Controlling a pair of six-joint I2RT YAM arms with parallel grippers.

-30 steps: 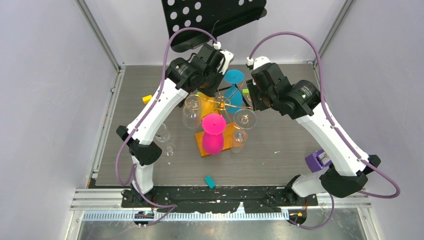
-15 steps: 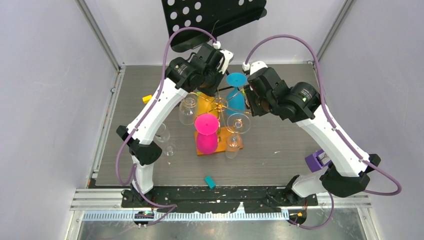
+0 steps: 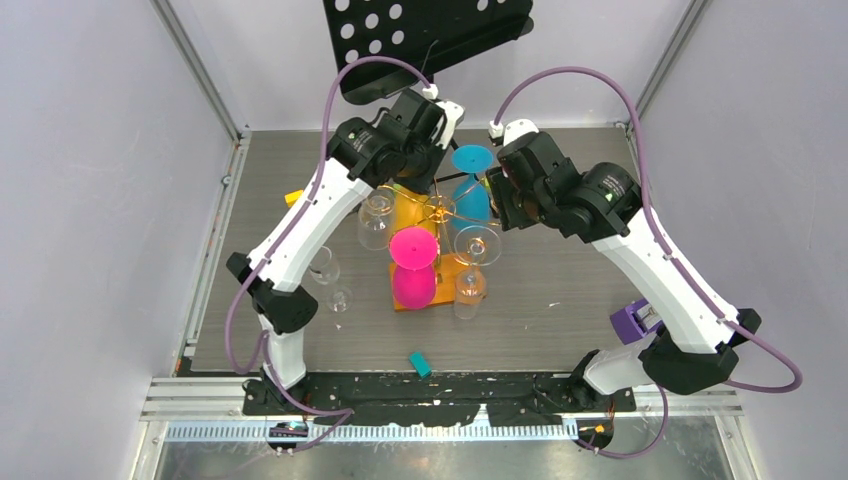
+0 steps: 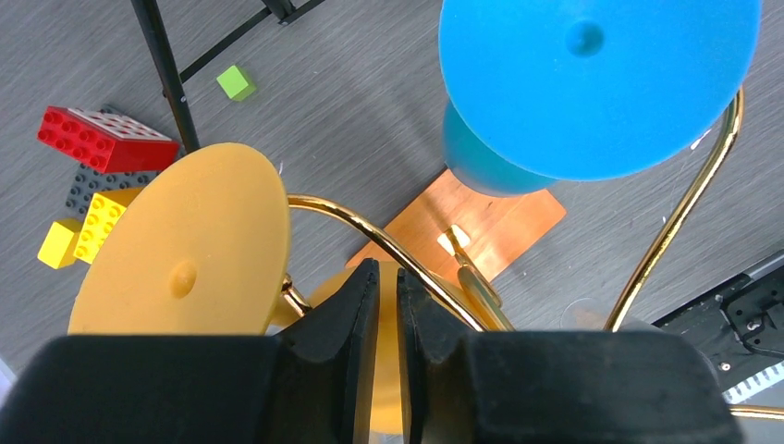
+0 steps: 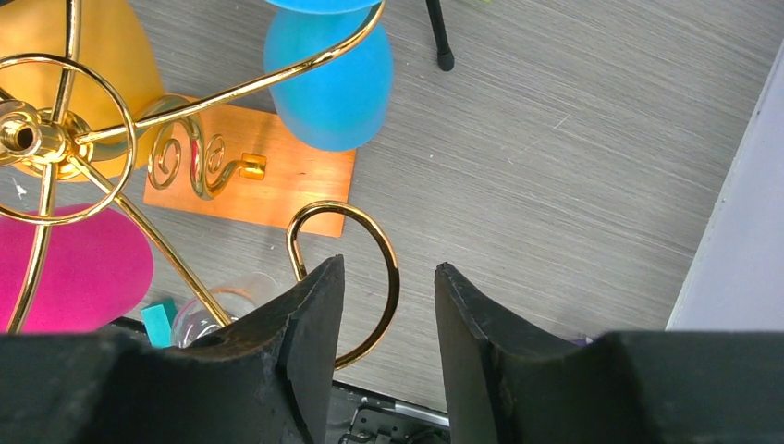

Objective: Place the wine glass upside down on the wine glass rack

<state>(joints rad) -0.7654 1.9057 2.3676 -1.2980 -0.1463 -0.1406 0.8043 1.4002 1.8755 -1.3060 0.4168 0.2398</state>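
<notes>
Glass: clear wine glass (image 3: 477,246) is hung foot up, bowl down, on the rack's rt side, over the front of the orange base.
Rack: wine glass rack (image 3: 446,268) sits mid-bench, gold wire arms fanning from a centre hub.
Rt pincer: right pincer (image 5: 388,268) is partly open w/ nothing between the fingers. It hovers above an empty gold loop, just beside the clear glass and not touching it.
Lt pincer: left pincer (image 4: 388,273) is nearly pressed together, only a slit showing. A gold arm crosses right at its tips; can't tell if it's pinched.
Also hung: pink glass (image 3: 413,247) at front, blue glass (image 4: 592,83) at back, yellow glass (image 4: 185,259) under the lt arm, all foot up. Second clear glass (image 3: 374,220) is on the rack's lt side.
Loose: third clear glass (image 3: 326,270) is on the bench (image 3: 560,330), lt of the rack and apart from it.
Bits: red Lego brick (image 4: 106,139) lies w/ yellow brick (image 4: 88,231) and green cube (image 4: 237,82) nearby. Teal block (image 3: 420,364) is nr the front edge.
Back: black perforated music stand (image 3: 430,35).
</notes>
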